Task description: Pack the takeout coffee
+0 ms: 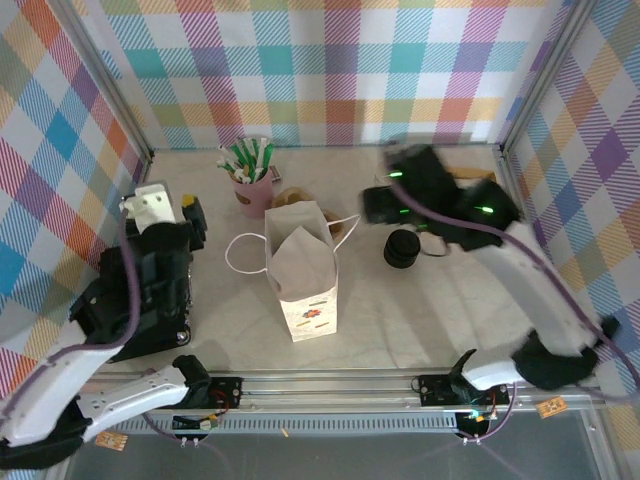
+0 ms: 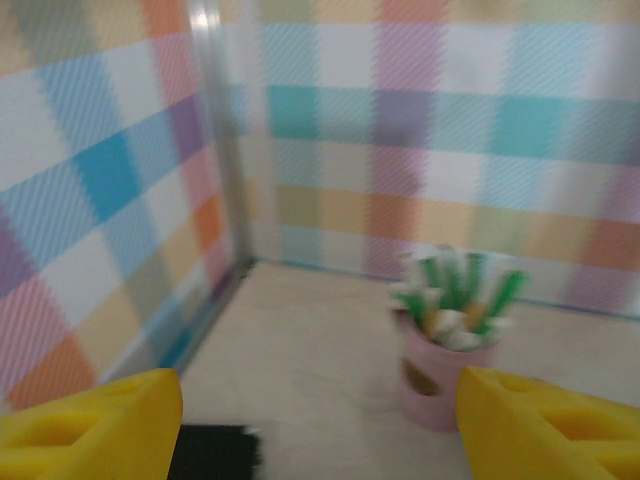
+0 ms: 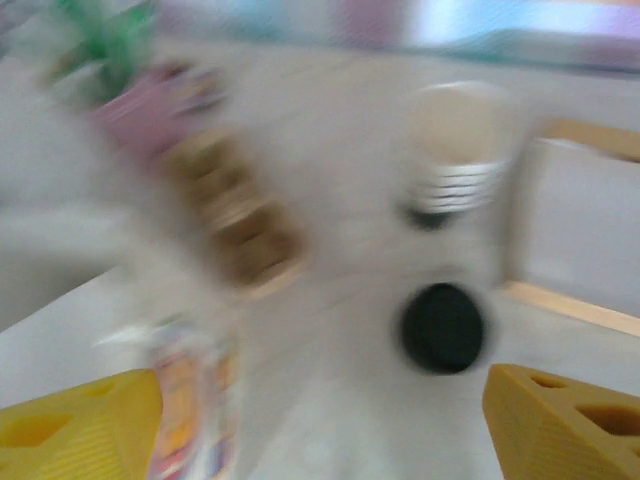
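A stack of black cup lids stands on the table right of the paper bag (image 1: 303,268), showing its round black top (image 3: 443,327) from above. My right gripper (image 1: 377,205) hovers just behind and left of the lids, between them and the bag. In the blurred right wrist view its yellow fingers (image 3: 555,425) stand wide apart, open, with nothing between them and the lids ahead near the right one. My left gripper (image 1: 170,212) sits at the far left, open and empty, its yellow fingertips (image 2: 90,430) wide apart.
A pink cup of green-white sticks (image 1: 253,185) stands behind the bag, also ahead of the left gripper (image 2: 445,375). A brown cardboard piece (image 3: 235,215) lies beside it. A stack of lidless cups (image 3: 460,150) stands beyond the lids. Checkered walls enclose the table.
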Action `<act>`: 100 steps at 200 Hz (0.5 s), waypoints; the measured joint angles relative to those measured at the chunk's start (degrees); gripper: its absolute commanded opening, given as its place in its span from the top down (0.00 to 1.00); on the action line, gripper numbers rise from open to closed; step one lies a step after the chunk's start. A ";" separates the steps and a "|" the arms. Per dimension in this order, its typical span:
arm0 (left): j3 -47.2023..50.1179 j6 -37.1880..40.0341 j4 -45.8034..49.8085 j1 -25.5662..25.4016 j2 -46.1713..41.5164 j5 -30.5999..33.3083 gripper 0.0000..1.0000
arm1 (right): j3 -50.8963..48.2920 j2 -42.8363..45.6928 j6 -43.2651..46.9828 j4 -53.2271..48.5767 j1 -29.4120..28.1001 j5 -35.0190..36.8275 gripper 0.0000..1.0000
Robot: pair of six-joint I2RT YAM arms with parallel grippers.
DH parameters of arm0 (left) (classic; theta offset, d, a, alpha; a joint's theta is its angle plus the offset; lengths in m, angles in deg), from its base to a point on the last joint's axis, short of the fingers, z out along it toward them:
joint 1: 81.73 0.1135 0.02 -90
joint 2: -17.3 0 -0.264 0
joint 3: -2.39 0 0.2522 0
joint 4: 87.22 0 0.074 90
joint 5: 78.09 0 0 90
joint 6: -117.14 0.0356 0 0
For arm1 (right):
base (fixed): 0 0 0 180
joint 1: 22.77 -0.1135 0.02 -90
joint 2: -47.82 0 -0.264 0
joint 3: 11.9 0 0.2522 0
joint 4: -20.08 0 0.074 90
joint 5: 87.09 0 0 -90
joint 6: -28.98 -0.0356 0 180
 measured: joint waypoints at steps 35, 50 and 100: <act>3.21 -1.40 -2.34 19.08 7.23 -11.69 0.21 | -26.43 18.10 4.76 16.02 18.80 5.14 0.08; 8.26 -1.25 -7.23 22.23 9.97 -14.86 0.21 | -35.28 21.59 8.35 22.64 24.13 5.53 0.07; 24.61 1.90 -24.90 29.00 15.06 -18.60 0.15 | -61.72 21.16 18.64 43.12 34.10 -1.75 0.06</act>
